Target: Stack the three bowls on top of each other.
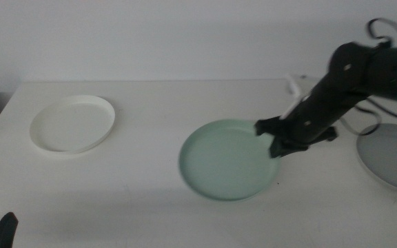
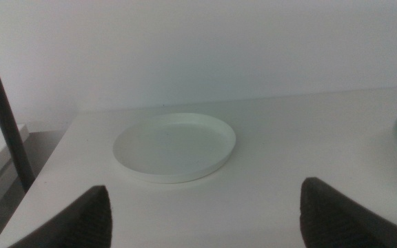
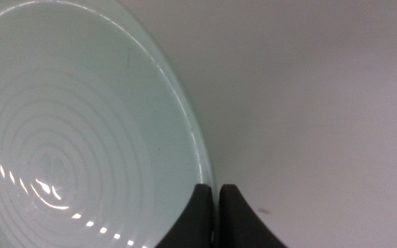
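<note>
Right gripper pinches the mint bowl by its rim, mid-table.
Jaws nearly meet on the thin edge, likely for carrying; the white bowl and grey bowl lie apart, and the left gripper waits wide open near the white one.

White table before pale wall; dark pole beside table edge.
</note>
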Action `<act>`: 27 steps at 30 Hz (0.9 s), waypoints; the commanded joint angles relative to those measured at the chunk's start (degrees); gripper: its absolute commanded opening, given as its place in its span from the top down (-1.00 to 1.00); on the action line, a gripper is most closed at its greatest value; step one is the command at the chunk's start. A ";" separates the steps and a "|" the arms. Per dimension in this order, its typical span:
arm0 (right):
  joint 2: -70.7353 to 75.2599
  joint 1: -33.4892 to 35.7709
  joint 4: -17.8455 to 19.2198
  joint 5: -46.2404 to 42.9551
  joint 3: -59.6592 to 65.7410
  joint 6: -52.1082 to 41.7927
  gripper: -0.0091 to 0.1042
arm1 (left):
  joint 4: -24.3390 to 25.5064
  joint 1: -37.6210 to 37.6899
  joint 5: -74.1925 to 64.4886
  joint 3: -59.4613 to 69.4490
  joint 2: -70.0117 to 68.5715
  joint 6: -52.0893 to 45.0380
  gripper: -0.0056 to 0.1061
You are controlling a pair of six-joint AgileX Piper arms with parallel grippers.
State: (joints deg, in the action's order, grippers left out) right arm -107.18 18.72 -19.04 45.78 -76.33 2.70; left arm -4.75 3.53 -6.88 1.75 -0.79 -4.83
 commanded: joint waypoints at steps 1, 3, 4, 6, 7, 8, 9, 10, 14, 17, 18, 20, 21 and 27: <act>1.50 1.99 -1.95 -3.13 -1.98 -0.05 0.86 | -0.41 -0.09 4.65 -0.28 -0.74 0.68 -0.98; 0.15 3.42 -2.28 -4.24 -1.98 0.03 0.86 | -0.41 -0.09 4.65 -0.28 -0.74 0.68 -0.98; -0.56 4.07 -2.28 -4.81 -1.98 0.22 0.86 | -0.41 -0.09 4.65 -0.28 -0.74 0.68 -0.98; -1.66 5.00 -2.28 -5.59 -1.98 0.39 0.86 | -0.41 -0.09 4.65 -0.28 -0.74 0.68 -0.98; -2.23 5.31 -2.28 -6.03 -1.98 0.39 0.86 | -0.41 -0.09 4.65 -0.28 -0.74 0.68 -0.98; -2.56 5.65 -2.28 -6.44 -1.98 0.39 0.86 | -0.41 -0.09 4.65 -0.28 -0.74 0.68 -0.98; -2.94 5.79 -2.28 -6.45 -1.98 0.08 0.86 | -0.41 -0.09 4.65 -0.28 -0.74 0.68 -0.98; -3.33 5.90 -2.28 -6.57 -1.98 -0.07 0.86 | -0.41 -0.09 4.65 -0.28 -0.74 0.68 -0.98; -3.88 5.97 -1.42 -6.49 -1.98 0.03 0.76 | -0.41 -0.09 4.65 -0.28 -0.74 0.68 -0.98; -3.95 5.97 -0.93 -6.49 -1.98 0.79 0.53 | -0.41 -0.09 4.65 -0.28 -0.74 0.68 -0.98; -3.78 5.97 -0.93 -6.49 -1.98 1.04 0.42 | -0.41 -0.09 4.65 -0.28 -0.74 0.68 -0.98; -2.95 5.25 -1.01 -6.33 -1.98 1.26 0.21 | -0.41 -0.09 4.65 -0.28 -0.74 0.68 -0.98; -1.93 4.58 -0.94 -6.05 -1.98 1.26 0.11 | -0.41 -0.09 4.65 -0.28 -0.74 0.68 -0.98; 8.34 -4.12 4.22 -3.37 -2.93 0.97 -0.17 | -0.41 -0.09 4.65 -0.28 -0.74 0.68 -0.98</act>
State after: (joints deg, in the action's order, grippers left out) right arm -104.38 17.30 -16.73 42.82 -76.98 4.04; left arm -4.75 3.53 -6.88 1.75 -0.79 -4.83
